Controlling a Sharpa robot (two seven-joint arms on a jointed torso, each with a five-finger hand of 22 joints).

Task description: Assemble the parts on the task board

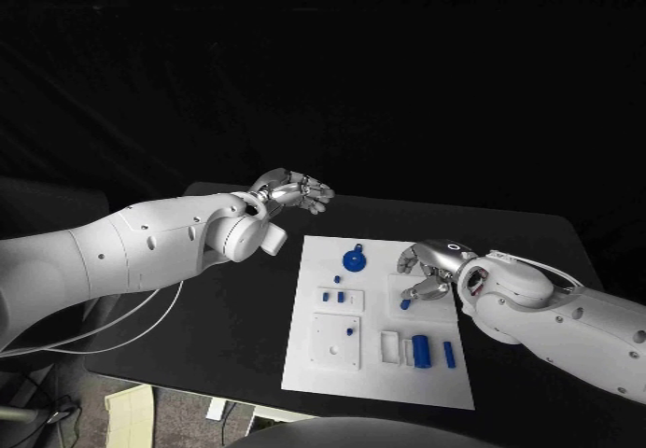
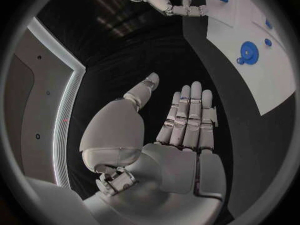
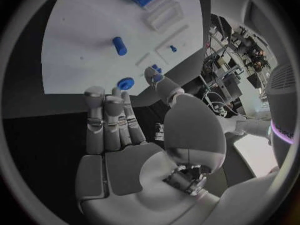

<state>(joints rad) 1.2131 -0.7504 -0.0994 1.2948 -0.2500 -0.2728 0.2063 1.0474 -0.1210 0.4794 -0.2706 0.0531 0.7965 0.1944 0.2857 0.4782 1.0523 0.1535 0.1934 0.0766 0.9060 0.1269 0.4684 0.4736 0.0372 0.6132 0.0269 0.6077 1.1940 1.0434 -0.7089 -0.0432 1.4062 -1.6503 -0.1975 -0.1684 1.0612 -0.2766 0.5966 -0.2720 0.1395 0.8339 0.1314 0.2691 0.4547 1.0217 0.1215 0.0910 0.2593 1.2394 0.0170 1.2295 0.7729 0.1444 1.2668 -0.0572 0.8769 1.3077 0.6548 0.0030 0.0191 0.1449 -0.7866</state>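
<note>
Head view first, nearest the robot: the white task board (image 1: 384,317) lies on the black desk (image 1: 539,243), and along its near edge a blue cylinder (image 1: 421,350) sits beside a slimmer blue bar (image 1: 448,354) and pale rectangular slots, with a square white plate (image 1: 335,342) to the left. Farther in, the right hand (image 1: 428,275) hovers over the board's right side with its fingers (image 1: 420,289) curled downward, and a small blue peg (image 1: 404,303) shows just under the fingertips; whether it is pinched or merely close beneath them I cannot tell. Right wrist view shows those fingers bent above the board, nothing in the palm. Beyond, a round blue disc (image 1: 353,260) rests near the board's far edge. Farthest, the left hand (image 1: 294,193) hangs off the board over the desk's far corner, fingers apart and empty, as the left wrist view confirms. The parts look like small rigid plastic, light and smooth, so likely to slip or roll; the peg is best taken across its sides by fingertip and thumb, the disc by its rim.
</note>
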